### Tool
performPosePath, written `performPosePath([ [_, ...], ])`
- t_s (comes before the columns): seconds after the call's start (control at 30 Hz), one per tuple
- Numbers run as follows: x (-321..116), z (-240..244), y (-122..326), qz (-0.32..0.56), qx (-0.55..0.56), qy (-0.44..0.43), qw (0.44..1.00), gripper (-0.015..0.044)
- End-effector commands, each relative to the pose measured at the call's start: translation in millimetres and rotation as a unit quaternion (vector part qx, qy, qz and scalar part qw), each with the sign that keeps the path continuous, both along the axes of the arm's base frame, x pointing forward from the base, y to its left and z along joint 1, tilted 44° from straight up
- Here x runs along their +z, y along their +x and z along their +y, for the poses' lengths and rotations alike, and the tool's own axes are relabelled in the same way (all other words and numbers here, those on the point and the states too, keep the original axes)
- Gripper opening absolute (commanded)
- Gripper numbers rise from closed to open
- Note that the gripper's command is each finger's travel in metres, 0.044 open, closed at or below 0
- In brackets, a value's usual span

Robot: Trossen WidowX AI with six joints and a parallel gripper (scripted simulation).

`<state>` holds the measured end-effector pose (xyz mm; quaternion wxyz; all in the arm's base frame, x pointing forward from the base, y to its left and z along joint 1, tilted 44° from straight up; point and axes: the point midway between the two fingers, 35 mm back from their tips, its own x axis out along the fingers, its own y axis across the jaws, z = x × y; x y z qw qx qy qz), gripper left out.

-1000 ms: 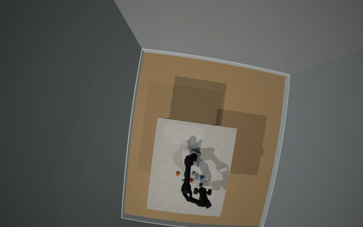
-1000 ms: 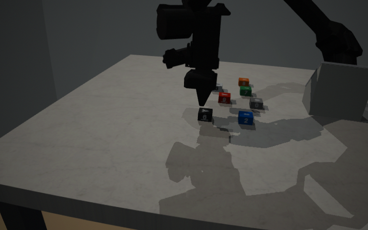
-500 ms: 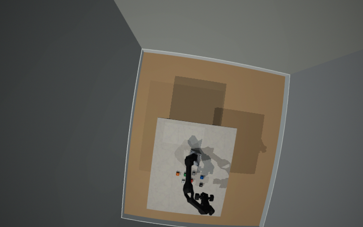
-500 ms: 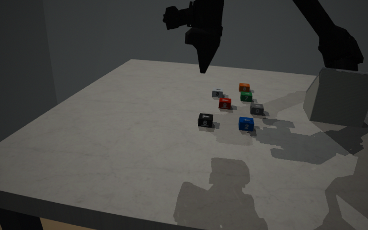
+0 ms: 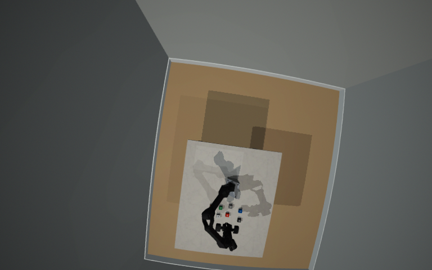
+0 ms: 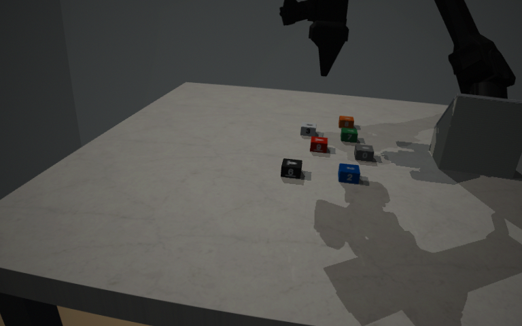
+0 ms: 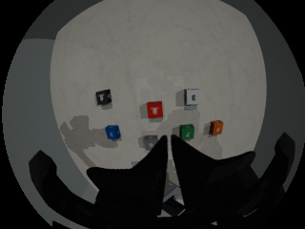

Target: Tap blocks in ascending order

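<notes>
Hand [image 6: 325, 73] high above tabletop [image 6: 153, 184], fingers together, gripping nothing, tips pointing down. Seven digit blocks clustered toward arm-base edge: orange block [image 6: 346, 121], green 7 [image 6: 349, 134], white 3 [image 6: 308, 130], red block [image 6: 318, 144], grey 0 [image 6: 363, 152], blue 2 [image 6: 349, 173], black 6 [image 6: 291, 168]. All apart, none touching. Grey base box [image 6: 477, 134] at tabletop's edge beside the blocks.

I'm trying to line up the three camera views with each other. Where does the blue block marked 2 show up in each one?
Top: the blue block sits at the right end of the cluster, just right of the red block.
Exterior: blue block at the near right of the cluster, digit 2 facing the camera.
Wrist: blue block lower left, above the shut gripper.
Shared landmark: the red block, near the cluster's middle in every view.
</notes>
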<state>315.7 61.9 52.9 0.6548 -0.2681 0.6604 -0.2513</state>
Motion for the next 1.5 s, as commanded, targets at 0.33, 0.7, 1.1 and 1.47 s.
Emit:
performPosePath([
  [0.33, 25, -63, -55, 0.005, 0.003, -0.005, 1.0, 0.002],
  [0.7, -25, -113, -57, 0.004, 0.002, -0.008, 1.0, 0.002],
  [1.1, -38, -125, -57, 0.004, 0.002, -0.008, 1.0, 0.002],
  [1.47, -46, -134, -57, 0.004, 0.002, -0.008, 1.0, 0.002],
])
